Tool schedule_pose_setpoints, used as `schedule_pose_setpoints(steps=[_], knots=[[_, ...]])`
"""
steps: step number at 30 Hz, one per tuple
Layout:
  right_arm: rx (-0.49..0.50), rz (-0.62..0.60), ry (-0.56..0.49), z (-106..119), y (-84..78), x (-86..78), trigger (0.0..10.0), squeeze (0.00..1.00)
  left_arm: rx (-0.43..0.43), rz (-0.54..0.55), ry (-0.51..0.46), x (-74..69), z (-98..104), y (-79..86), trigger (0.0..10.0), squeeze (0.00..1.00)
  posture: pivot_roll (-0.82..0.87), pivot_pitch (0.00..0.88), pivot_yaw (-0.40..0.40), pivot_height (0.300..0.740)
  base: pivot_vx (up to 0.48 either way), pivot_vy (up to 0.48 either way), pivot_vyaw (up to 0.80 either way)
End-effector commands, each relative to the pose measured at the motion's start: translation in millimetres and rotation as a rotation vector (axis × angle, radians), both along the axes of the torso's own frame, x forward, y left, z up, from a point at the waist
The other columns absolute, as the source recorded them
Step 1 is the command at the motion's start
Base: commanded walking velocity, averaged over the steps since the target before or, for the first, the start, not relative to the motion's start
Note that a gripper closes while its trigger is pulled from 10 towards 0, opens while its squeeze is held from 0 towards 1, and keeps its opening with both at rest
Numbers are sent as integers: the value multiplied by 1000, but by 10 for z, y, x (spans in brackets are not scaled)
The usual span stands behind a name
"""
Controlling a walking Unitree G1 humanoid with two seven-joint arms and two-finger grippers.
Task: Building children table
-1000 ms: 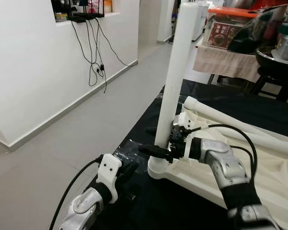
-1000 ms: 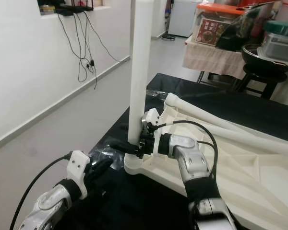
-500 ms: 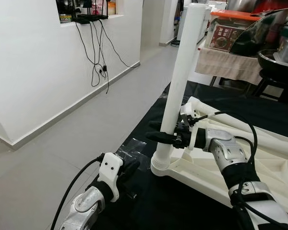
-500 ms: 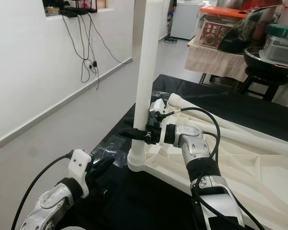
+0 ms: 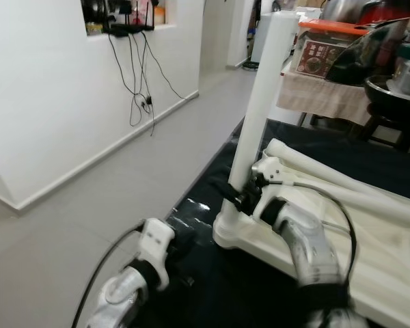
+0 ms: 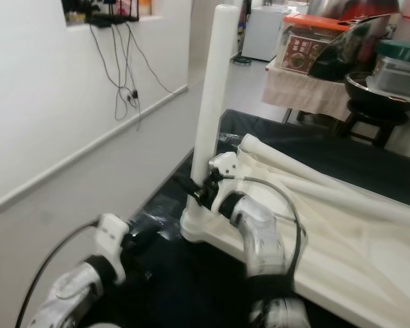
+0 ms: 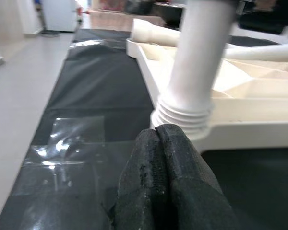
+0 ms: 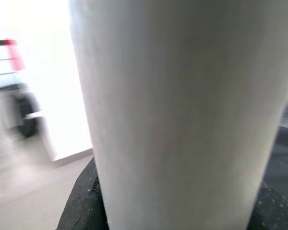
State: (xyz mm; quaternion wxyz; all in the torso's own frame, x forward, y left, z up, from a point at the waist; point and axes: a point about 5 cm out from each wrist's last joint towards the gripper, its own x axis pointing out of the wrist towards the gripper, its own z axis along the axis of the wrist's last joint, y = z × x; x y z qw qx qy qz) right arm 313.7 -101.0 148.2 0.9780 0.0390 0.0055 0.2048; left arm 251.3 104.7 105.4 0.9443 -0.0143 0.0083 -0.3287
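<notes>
A white table leg (image 5: 260, 102) stands upright in the corner socket of the upturned white tabletop (image 5: 389, 273), which lies on a black sheet (image 5: 198, 212). My right gripper (image 5: 234, 195) is shut on the leg a little above its threaded base (image 7: 182, 117); in the right wrist view the leg (image 8: 177, 110) sits between the black fingers (image 8: 81, 203). My left gripper (image 7: 158, 139) is shut and holds nothing; it hovers low over the sheet just short of the leg's base. A second white leg (image 5: 342, 181) lies across the tabletop.
A cloth-covered table (image 5: 321, 92) with a red-lidded box (image 5: 324, 44) and dark pots stands at the back right. A white wall (image 5: 48, 102) with hanging cables (image 5: 140, 75) runs along the left, with grey floor (image 5: 89, 205) between it and the sheet.
My right arm has swung round while holding the leg, so its fingers lie at about the same height on the leg and now reach it from the near side. The left arm stays put. The view is blurred.
</notes>
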Motion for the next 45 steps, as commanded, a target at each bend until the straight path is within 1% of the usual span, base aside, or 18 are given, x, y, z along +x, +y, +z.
schedule_pose_setpoints(steps=[1,5,6,7,10,11,15,18,19,21,25,27,30,31,33,34,35,45], knots=[[-39,-17,190,-371,-63,-41,0,0,-4,-6,3,-1,12,-1,10000,0,34,0,-95,740,0,0,0],[-78,-17,188,-385,-59,-47,0,0,0,16,-6,-11,19,3,10000,0,36,0,-97,740,0,0,0],[-117,-41,179,-355,-48,-95,1725,0,-3,30,-10,-13,21,11,10000,0,30,0,-93,740,0,0,0],[-124,-54,181,-347,-48,-111,10000,0,-6,27,-7,-12,20,7,10000,0,25,0,-93,740,0,0,0],[-110,-51,180,-319,-30,-137,10000,0,-10,17,-2,-9,18,-1,10000,0,19,0,-92,740,0,0,0],[-71,-21,187,-282,-7,-144,10000,1000,-11,6,1,-5,17,-12,10000,0,17,0,-90,740,0,0,0],[80,292,70,64,143,-13,10000,1000,-7,-4,-2,17,19,-35,10000,0,4,0,-78,740,0,0,0],[90,375,36,149,150,13,10000,1000,3,-3,-10,20,22,-39,10000,0,4,0,-78,740,0,0,0],[64,491,-5,230,128,44,10000,16,20,-1,-26,21,33,-46,10000,0,6,0,-79,740,0,0,0],[-16,656,-32,289,68,69,10000,0,57,1,-54,18,48,-52,10000,0,8,0,-77,740,0,0,0],[-81,730,-25,289,27,67,10000,0,83,2,-70,11,58,-50,10000,0,8,0,-77,740,0,0,0],[-140,820,-2,321,-79,180,10000,0,96,14,-115,-18,112,-23,10000,0,15,0,-75,740,0,0,0],[-136,886,16,388,-170,276,10000,0,70,16,-123,-52,133,-23,10000,0,20,0,-74,740,0,0,0],[-122,906,22,410,-192,294,6627,0,52,-1,-112,-78,124,-45,10000,0,20,0,-72,740,0,0,0],[-122,906,22,410,-192,294,6627,0,52,-1,-112,-78,124,-45,10000,0,20,0,-72,740,0,0,0],[-103,934,31,424,-215,306,2784,0,52,-8,-107,-95,100,-63,10000,0,22,0,-72,740,0,0,0],[-95,940,47,404,-249,326,0,0,42,-5,-103,-89,83,-75,10000,0,28,0,-79,740,0,0,0],[-110,899,60,295,-364,300,0,0,-37,23,-93,-72,75,-69,10000,0,22,0,-78,740,0,0,0]])
